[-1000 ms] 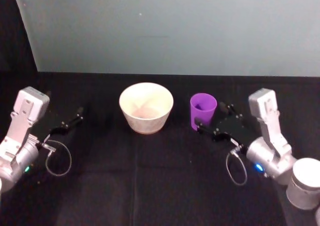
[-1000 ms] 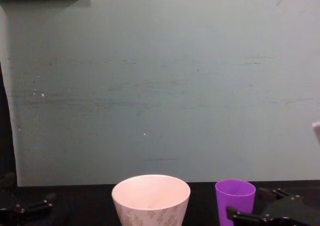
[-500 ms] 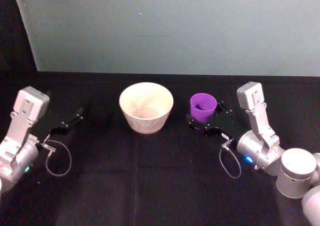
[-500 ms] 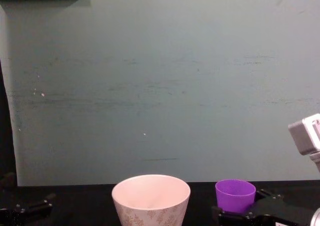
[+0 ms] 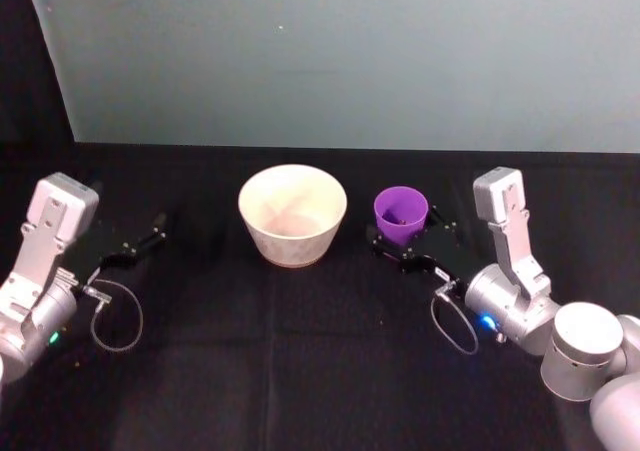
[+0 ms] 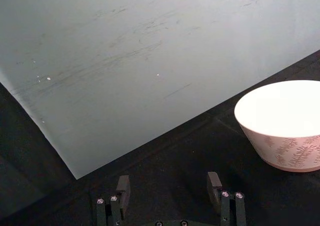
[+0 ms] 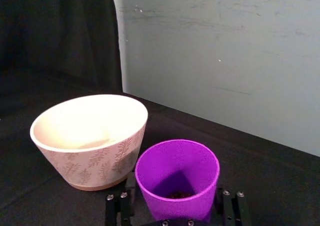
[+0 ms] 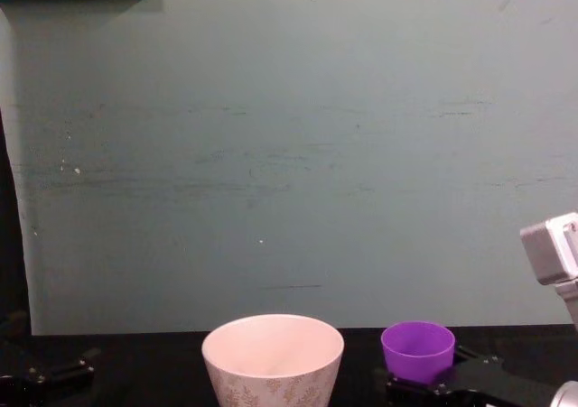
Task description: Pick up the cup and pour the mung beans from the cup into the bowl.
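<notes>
The purple cup (image 5: 401, 214) stands just right of the white leaf-patterned bowl (image 5: 292, 214) on the black table. My right gripper (image 5: 405, 235) reaches in from the right, starting to close on the cup, one finger on each side of its lower half. In the right wrist view the cup (image 7: 177, 178) sits between the fingers with a few dark mung beans (image 7: 177, 195) at its bottom, and the bowl (image 7: 90, 141) is close beside it. The bowl's inside looks pale and plain. My left gripper (image 5: 152, 233) rests open at the far left, apart from the bowl.
A pale green wall panel (image 5: 340, 61) stands upright right behind the bowl and cup. Black cloth (image 5: 300, 351) covers the table. A loose cable loop (image 5: 118, 316) hangs by the left wrist, another (image 5: 455, 326) by the right wrist.
My right gripper slid left until its fingers came around the cup, then began to close on it. The cup has shifted slightly left toward the bowl. The left arm has not moved.
</notes>
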